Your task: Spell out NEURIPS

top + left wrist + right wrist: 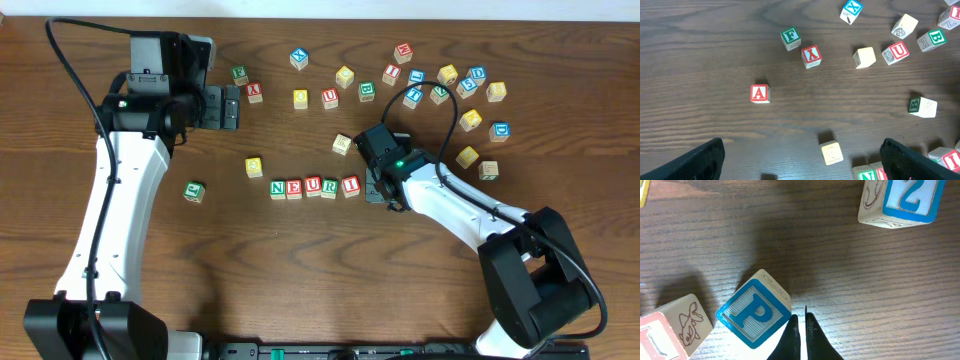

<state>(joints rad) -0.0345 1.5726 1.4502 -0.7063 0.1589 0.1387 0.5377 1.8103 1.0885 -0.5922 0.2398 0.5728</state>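
Observation:
Five wooden cubes reading N (278, 187), E (294, 187), U (312, 186), R (330, 186), I (350, 184) stand in a row at mid-table. My right gripper (373, 190) sits just right of the I, hiding what lies under it from overhead. In the right wrist view its shut fingertips (801, 321) press against the lower right edge of a blue P cube (754, 311). The P cube lies turned askew beside the I cube (662, 335). A yellow-faced cube (254, 166) (831, 152) lies left of the row. My left gripper (228, 107) (810, 167) hangs open and empty, far off at upper left.
Loose cubes lie near the left gripper: a red A (760, 93), a green F (790, 37) and a red X (811, 56). A blue-lettered cube (905, 200) lies beyond the P. Several more cubes crowd the upper right (447, 74), and one green cube (194, 190) sits alone at left.

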